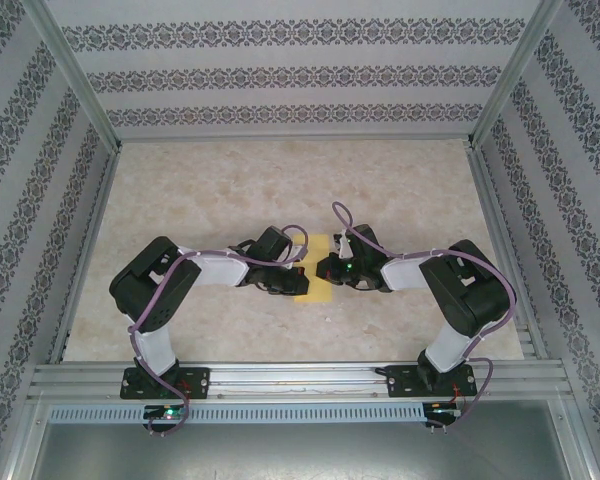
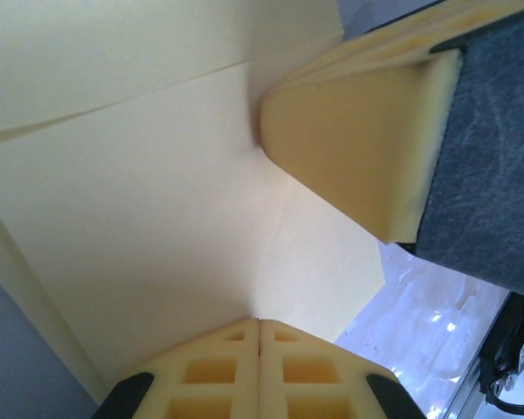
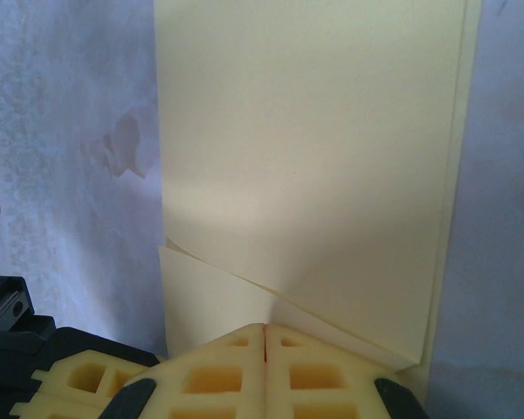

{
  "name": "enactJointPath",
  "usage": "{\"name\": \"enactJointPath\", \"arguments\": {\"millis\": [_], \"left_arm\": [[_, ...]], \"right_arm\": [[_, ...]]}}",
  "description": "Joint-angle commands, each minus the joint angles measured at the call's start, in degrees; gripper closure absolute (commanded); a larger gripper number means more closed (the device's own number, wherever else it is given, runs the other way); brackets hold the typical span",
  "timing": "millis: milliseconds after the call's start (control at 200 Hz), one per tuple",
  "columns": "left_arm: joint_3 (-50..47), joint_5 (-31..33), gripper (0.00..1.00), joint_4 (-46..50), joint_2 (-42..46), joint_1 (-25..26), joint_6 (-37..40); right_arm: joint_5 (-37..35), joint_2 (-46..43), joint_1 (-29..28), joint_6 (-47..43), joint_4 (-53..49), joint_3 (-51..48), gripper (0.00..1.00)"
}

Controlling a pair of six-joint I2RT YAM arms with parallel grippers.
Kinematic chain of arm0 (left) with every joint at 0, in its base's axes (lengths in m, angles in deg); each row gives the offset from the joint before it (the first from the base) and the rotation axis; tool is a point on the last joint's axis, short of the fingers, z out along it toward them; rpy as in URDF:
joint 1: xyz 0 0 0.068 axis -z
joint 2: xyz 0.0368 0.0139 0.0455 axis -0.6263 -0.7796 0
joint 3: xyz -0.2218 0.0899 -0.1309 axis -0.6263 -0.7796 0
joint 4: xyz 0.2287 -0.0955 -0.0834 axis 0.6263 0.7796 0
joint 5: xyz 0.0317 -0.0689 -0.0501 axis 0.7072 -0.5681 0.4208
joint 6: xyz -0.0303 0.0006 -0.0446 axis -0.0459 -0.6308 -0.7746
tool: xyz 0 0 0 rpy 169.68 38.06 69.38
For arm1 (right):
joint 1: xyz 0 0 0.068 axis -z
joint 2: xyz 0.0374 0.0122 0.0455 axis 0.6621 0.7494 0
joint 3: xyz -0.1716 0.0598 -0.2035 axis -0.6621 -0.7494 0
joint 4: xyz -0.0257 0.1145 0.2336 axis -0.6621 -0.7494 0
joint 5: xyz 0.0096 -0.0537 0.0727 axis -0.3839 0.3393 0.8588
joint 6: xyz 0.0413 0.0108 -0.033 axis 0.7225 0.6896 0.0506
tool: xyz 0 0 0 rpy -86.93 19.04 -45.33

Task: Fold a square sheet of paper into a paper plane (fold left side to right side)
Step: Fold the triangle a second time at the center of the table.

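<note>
Top external view has both arms bent elbows-out and reaching inward, so the left gripper (image 1: 292,282) and right gripper (image 1: 327,268) meet nose to nose at mid-table over the square sheet of paper (image 1: 316,292), folded into a narrow yellow strip running away from the bases. Each wrist view shows its own jaws closed flat together, tips down on the paper, the right one at a diagonal crease near the strip's end. Bare marbled table (image 1: 230,190) lies open all around, out to the metal frame rails (image 1: 92,230).
</note>
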Motion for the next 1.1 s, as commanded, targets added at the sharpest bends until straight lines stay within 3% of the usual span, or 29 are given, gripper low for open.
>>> {"name": "enactJointPath", "arguments": {"millis": [0, 859, 1094], "left_arm": [[-2.6, 0.6, 0.99, 1.9, 1.4, 1.2, 1.1], [-8.0, 3.6, 0.99, 5.7, 8.4, 1.8, 2.2], [-8.3, 5.0, 0.91, 5.1, 13.4, 1.7, 2.8]], "right_arm": [[-2.6, 2.2, 0.9, -1.8, -5.6, -2.1, 1.0], [-1.0, 1.3, 1.7, -2.4, -6.1, -1.2, 1.0], [0.8, -0.4, 1.3, -2.1, -6.4, 1.1, 1.0]]}}
